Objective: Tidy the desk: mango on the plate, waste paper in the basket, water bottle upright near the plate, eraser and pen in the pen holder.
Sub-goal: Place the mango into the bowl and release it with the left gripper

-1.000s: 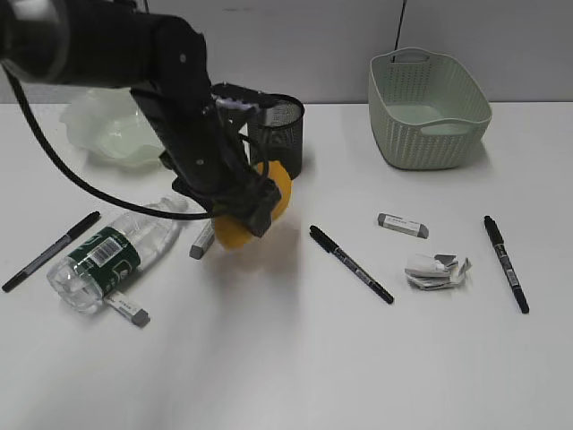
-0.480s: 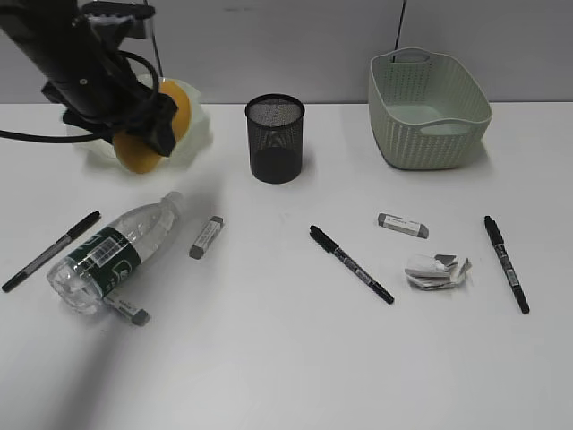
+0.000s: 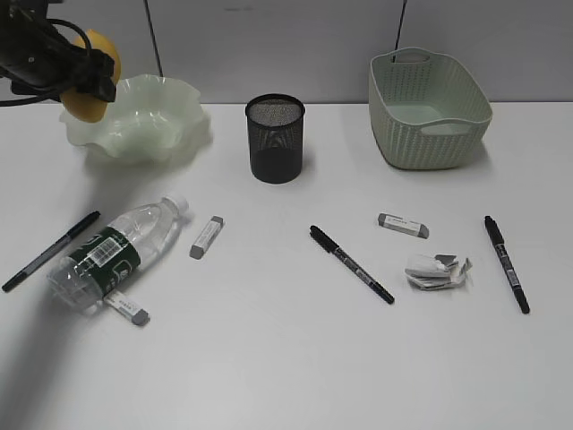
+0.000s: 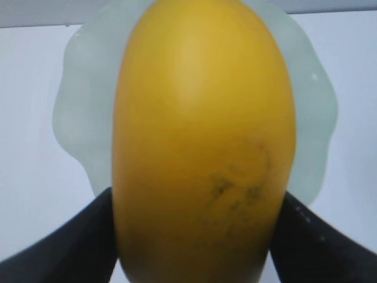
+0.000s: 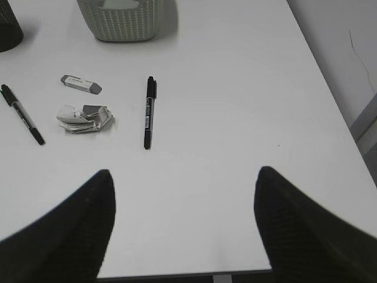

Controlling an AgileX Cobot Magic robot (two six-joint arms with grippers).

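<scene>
Left hand (image 4: 200,236) clamped on the mango (image 4: 203,141), long axis running away from the wrist, held above the plate (image 4: 82,118) directly beneath it off the bench (image 3: 286,358); right hand (image 5: 182,224) wide open, empty, far off.

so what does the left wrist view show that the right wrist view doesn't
Only the left wrist view: the mango clamped in the left hand, with the plate behind it.

Only the right wrist view: the open right hand, the basket, the waste paper, two pens, an eraser and the pen holder's edge.

Both: the white desk.
</scene>
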